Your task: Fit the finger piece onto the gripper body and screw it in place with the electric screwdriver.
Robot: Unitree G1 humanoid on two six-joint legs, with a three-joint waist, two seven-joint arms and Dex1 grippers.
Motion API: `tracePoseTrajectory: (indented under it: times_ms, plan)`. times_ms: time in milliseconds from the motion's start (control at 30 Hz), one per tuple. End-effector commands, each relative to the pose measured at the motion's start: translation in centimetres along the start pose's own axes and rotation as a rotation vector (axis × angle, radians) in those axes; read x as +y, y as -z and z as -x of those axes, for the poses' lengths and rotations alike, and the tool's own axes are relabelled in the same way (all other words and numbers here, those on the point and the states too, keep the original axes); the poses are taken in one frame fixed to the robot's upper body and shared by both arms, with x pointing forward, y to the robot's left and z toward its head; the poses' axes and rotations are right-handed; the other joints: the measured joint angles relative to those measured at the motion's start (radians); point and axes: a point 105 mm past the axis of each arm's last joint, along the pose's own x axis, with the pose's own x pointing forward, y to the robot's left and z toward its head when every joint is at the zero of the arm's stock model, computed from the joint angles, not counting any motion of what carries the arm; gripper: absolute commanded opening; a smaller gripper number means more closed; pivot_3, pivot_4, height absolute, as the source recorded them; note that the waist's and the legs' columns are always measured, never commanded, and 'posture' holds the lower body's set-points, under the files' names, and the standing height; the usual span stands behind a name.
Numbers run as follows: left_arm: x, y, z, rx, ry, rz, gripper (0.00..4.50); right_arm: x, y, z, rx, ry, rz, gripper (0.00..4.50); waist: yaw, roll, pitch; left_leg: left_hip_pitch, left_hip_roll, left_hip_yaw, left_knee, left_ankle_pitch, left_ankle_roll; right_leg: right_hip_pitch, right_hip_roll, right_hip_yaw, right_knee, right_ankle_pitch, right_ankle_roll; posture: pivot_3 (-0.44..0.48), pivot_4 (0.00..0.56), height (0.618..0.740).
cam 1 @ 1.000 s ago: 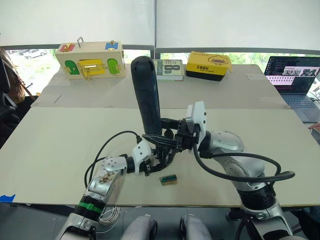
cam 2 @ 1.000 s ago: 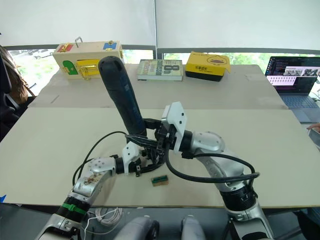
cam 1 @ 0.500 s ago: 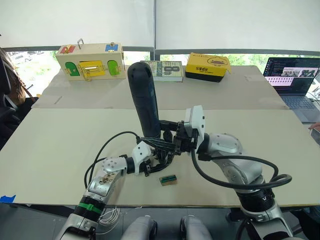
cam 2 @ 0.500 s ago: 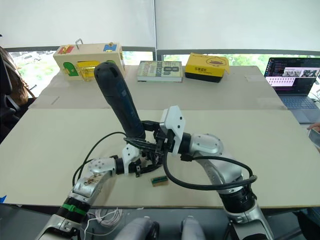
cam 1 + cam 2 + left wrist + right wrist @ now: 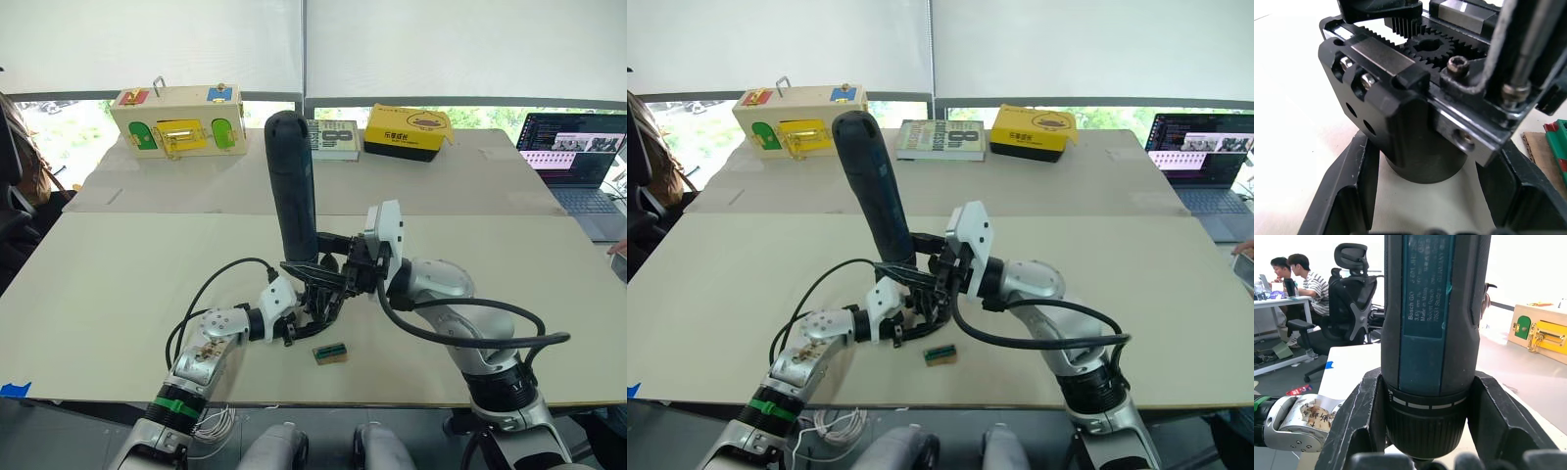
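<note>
The left gripper [image 5: 312,311] holds the gripper body [image 5: 1415,112] between its fingers. The right gripper [image 5: 328,262] clamps the electric screwdriver [image 5: 293,186] upright directly above it. If the tall tool tilts, its bit could slip off the screw.

I count one electric screwdriver [image 5: 292,186], one gripper body [image 5: 1400,112], one green-topped block [image 5: 329,352], one book [image 5: 330,137], one yellow box [image 5: 407,130], one latch box [image 5: 178,119], one laptop [image 5: 573,152].
</note>
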Motion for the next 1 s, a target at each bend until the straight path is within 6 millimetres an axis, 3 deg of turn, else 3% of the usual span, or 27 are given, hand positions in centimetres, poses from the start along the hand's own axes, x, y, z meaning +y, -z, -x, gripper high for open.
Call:
tracePoseTrajectory:
  times_ms: [33, 567, 867, 1000]
  plan:
    - [-0.8, 0.7, -0.2, 0.015, 0.033, 0.020, 2.27, -1.0, 2.3, 0.8, 0.099, 0.058, -0.064, 1.90, 0.000, 0.000, 0.000, 0.000, 0.000, 0.000, 0.000, 0.000, 0.000, 0.000, 0.000, 0.000, 0.000, 0.000, 0.000, 0.000, 0.150, 0.740]
    - [-0.7, 0.3, 0.0, -0.009, 0.022, 0.011, 2.27, -1.2, 1.1, 1.2, 0.078, 0.054, -0.017, 1.90, 0.000, 0.000, 0.000, -0.002, 0.000, 0.000, 0.000, 0.000, 0.000, 0.000, 0.000, 0.000, -0.003, 0.000, 0.000, 0.000, 0.150, 0.740]
    - [-0.5, 0.5, 0.1, 0.007, 0.010, 0.015, 2.27, 0.3, -3.9, 1.4, -0.113, -0.060, 0.041, 1.90, 0.002, 0.000, 0.001, -0.008, 0.000, 0.000, 0.000, -0.001, 0.001, -0.006, 0.000, 0.000, -0.005, 0.001, -0.001, 0.000, 0.150, 0.740]
    - [-0.5, 0.8, 0.2, 0.018, 0.007, 0.021, 2.27, 1.2, -5.7, 1.5, -0.184, -0.123, 0.084, 1.90, 0.004, 0.000, 0.002, -0.013, 0.000, 0.000, 0.000, -0.001, 0.001, -0.012, 0.001, 0.000, -0.004, 0.007, -0.010, 0.000, 0.150, 0.740]
